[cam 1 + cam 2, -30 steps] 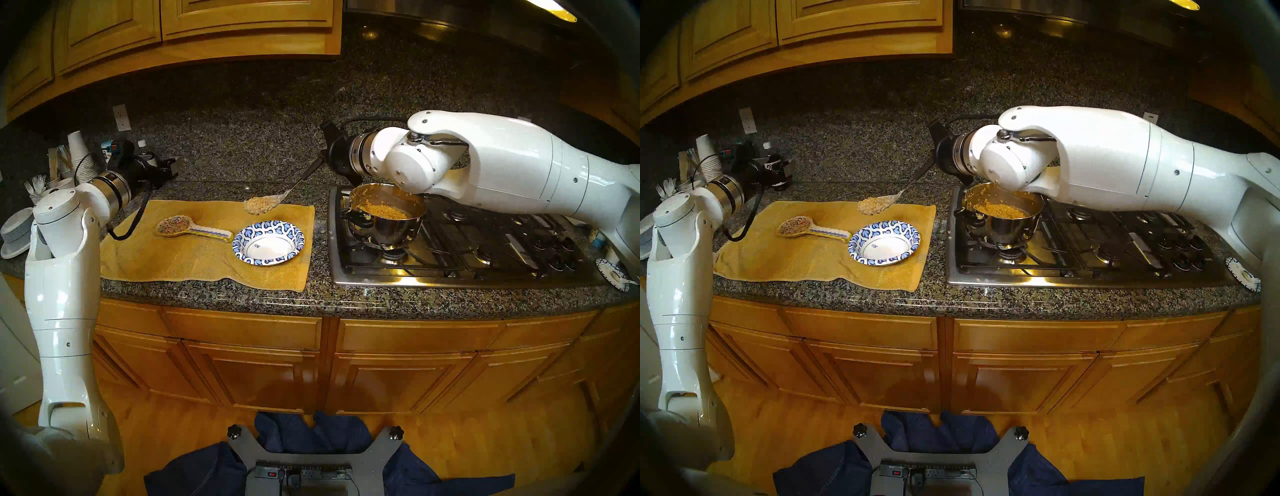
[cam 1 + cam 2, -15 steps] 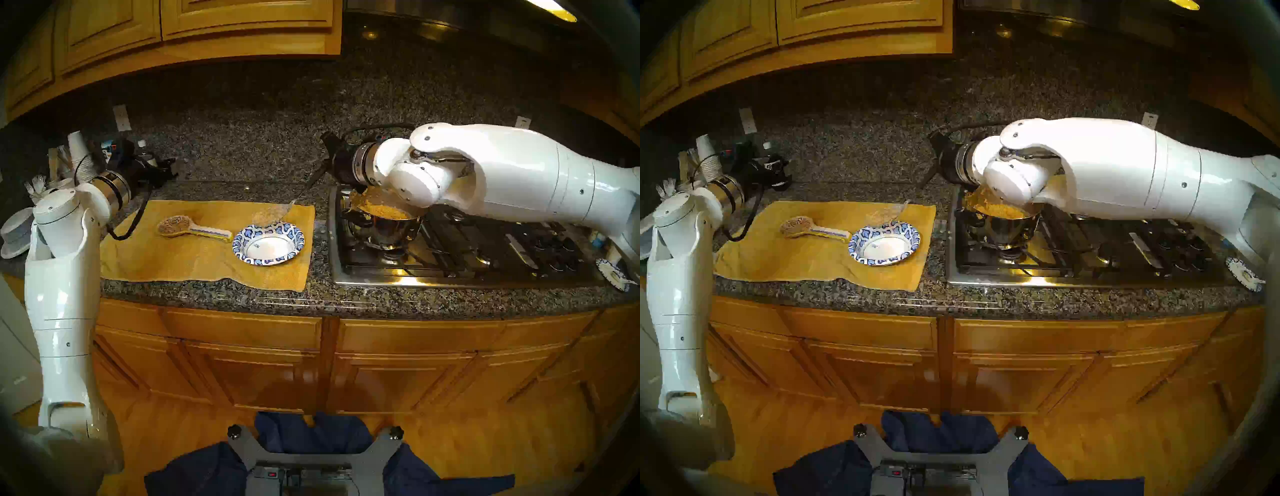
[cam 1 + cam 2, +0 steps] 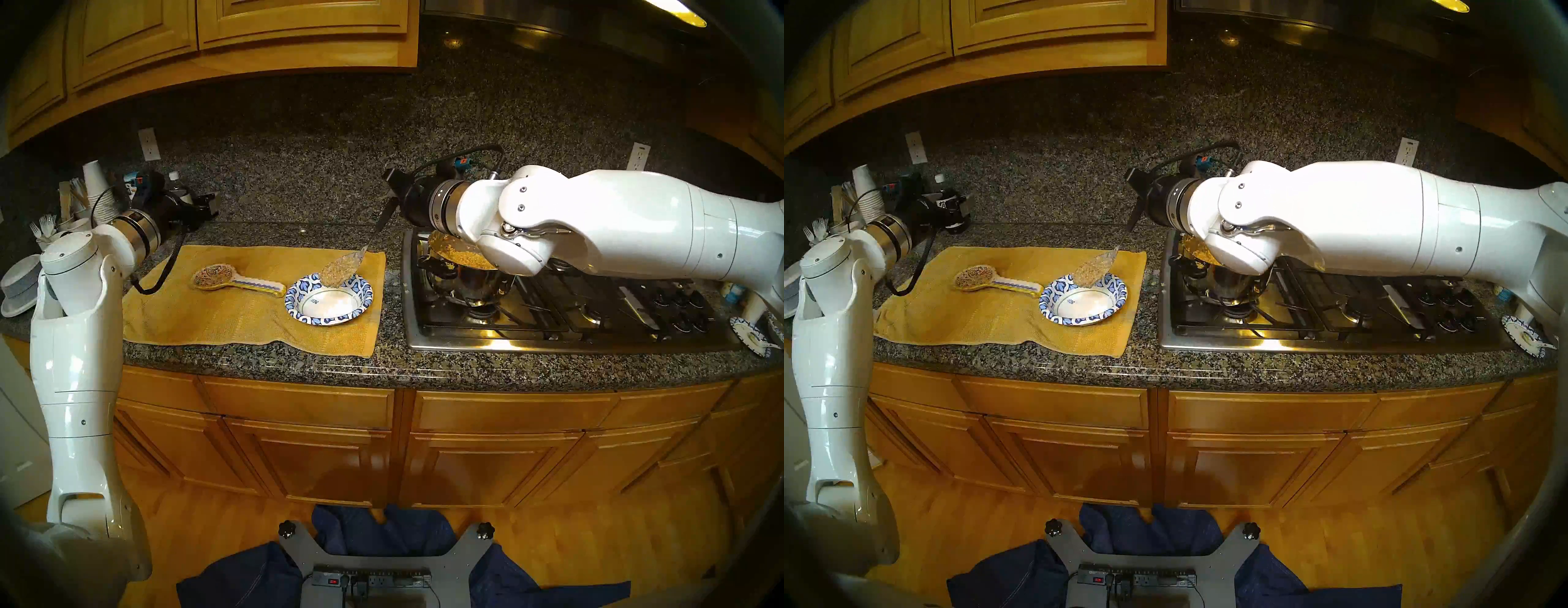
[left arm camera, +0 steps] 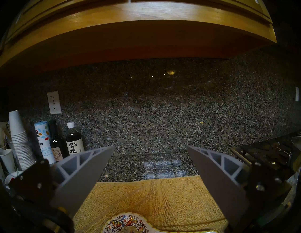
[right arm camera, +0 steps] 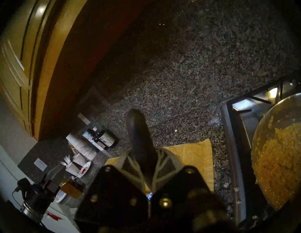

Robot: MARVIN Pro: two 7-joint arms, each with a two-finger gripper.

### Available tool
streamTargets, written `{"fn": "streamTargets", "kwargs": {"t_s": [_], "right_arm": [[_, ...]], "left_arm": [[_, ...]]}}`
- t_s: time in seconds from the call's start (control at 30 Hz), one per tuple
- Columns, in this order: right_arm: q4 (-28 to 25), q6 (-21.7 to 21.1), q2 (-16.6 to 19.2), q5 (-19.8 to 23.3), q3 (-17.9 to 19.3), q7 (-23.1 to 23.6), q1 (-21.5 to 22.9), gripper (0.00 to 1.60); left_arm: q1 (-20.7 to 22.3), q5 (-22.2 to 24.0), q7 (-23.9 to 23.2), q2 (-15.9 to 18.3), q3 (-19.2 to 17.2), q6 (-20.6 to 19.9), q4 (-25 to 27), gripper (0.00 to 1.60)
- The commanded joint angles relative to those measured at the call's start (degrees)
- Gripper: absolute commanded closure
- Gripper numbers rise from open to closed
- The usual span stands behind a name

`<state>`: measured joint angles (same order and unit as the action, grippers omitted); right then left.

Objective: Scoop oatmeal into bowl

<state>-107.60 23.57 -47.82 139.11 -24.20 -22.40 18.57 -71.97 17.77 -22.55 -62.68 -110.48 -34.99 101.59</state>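
A dark granite worktop [image 3: 263, 361] runs below wooden cabinets, with a steel gas hob [image 3: 551, 314] set into its right half. A yellow cloth [image 3: 237, 314] covers the left half. On the hob stands a shiny steel pot [image 3: 466, 280] holding most of the oatmeal [image 5: 276, 162], a grainy yellow mush. The bowl [image 3: 329, 298], a light paper one with a blue swirled rim, sits on the cloth's right end, its white centre bare; beside it lies a painted spoon rest [image 3: 237, 282].

The right tool [image 3: 392, 187] is clamped on the dark handle of a metal spoon [image 3: 373, 235], which slopes down to a heaped, tilted load of oatmeal just above the bowl's far rim. The left tool [image 4: 150, 164] hangs idle, fingers wide apart, holding nothing.

The mush looks sticky and clumping, likely to slide off in lumps. The paper bowl seems flimsy and easily nudged; the spoon is best held by its handle.
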Motion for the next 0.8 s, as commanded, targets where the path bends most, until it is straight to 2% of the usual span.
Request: {"fn": "streamTargets", "kwargs": {"t_s": [0.0,0.3,0.5,0.77], "right_arm": [[-1.15,3.55,-1.15,-9.47,-0.92,-0.50,5.05,1.60],[-2.91,6.47,-4.08,-23.25,-6.43,-2.85,7.11,1.60],[-2.80,8.44,-6.74,-32.64,-11.21,-6.69,7.80,1.60],[-0.62,11.08,-10.40,-40.11,-13.76,-13.38,7.36,1.60]], "left_arm": [[1.83,0.22,-0.11,0.45,-0.22,0.85,1.57,0.00],[1.79,0.26,-0.08,0.49,-0.20,0.79,1.55,0.00],[1.79,0.29,-0.05,0.51,-0.19,0.81,1.56,0.00],[1.81,0.34,-0.02,0.53,-0.17,0.88,1.57,0.00]]}}
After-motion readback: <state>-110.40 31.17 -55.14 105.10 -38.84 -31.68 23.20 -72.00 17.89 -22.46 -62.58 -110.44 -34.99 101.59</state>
